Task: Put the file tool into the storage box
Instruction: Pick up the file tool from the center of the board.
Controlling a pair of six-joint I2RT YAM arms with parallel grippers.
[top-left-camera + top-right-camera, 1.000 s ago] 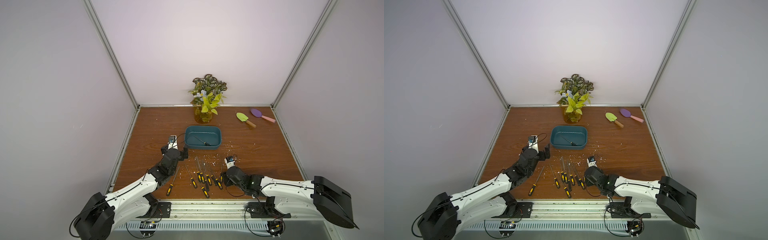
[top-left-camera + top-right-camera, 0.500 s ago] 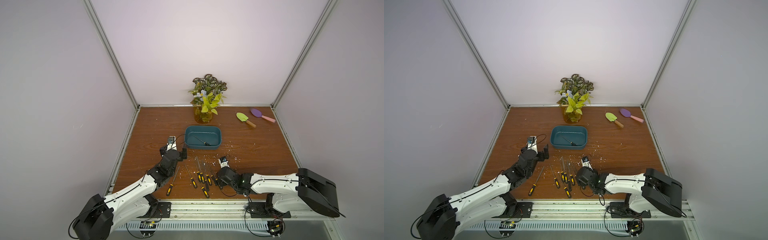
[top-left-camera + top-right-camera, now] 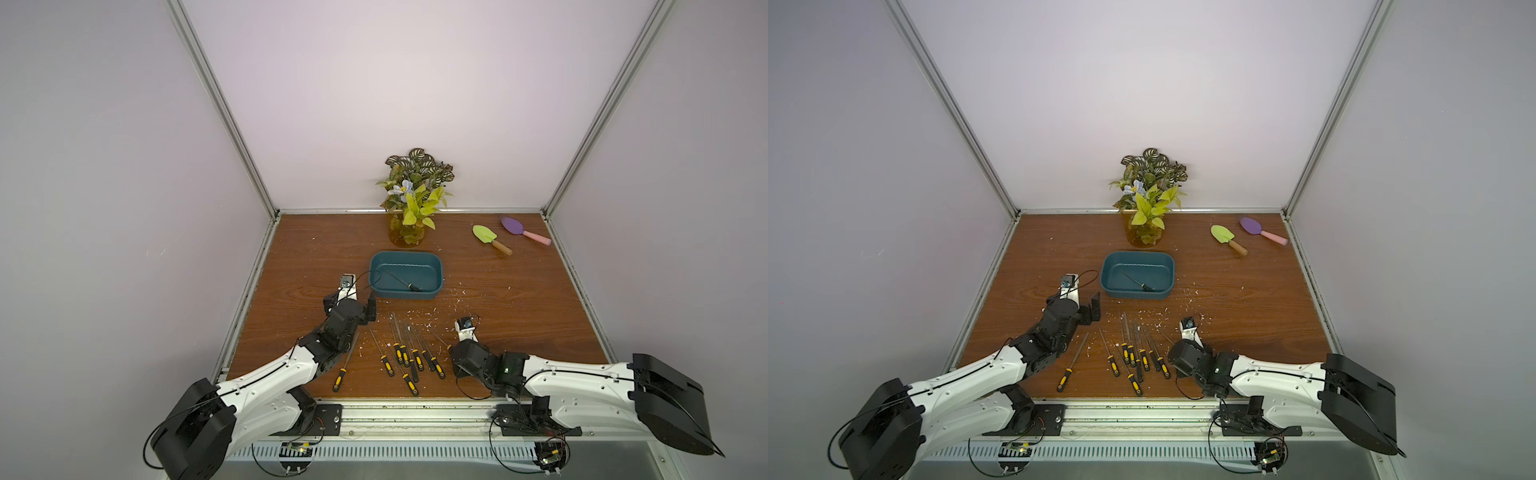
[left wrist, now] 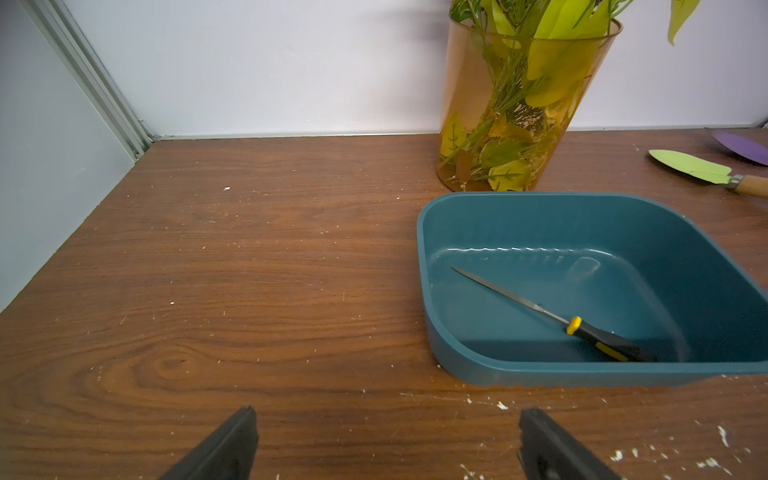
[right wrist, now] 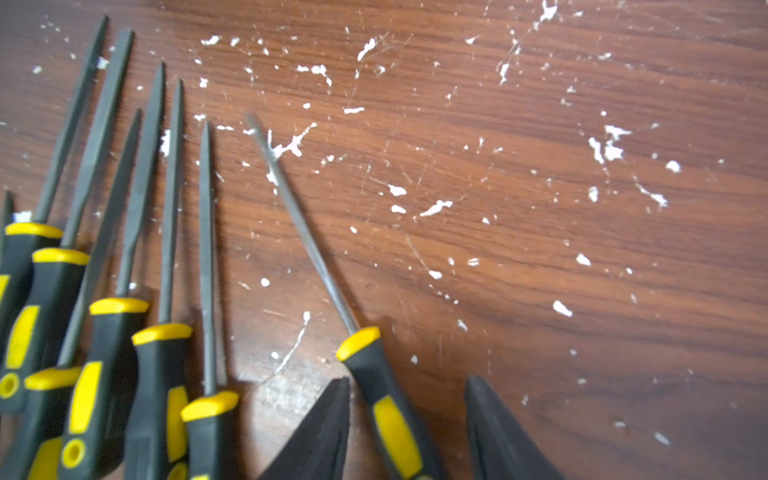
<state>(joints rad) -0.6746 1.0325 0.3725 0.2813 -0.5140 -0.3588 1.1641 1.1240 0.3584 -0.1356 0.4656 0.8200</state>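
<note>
Right wrist view: your file tool (image 5: 376, 382) lies on the table (image 5: 540, 249), handle between the parted, unclamped jaws of the right gripper (image 5: 408, 382); in the left wrist view the storage box (image 3: 405, 295) sits ahead, another file (image 4: 540, 307) inside, your left gripper (image 4: 388, 411) spread empty just short of it

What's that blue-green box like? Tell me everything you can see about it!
The box is a shallow tub of dark teal plastic, rectangular with rounded corners and a shiny inside. It sits flat on the wooden table, open-topped. One file lies slantwise on its floor, its black-and-yellow handle by the front wall. A vase stands close behind.
</note>
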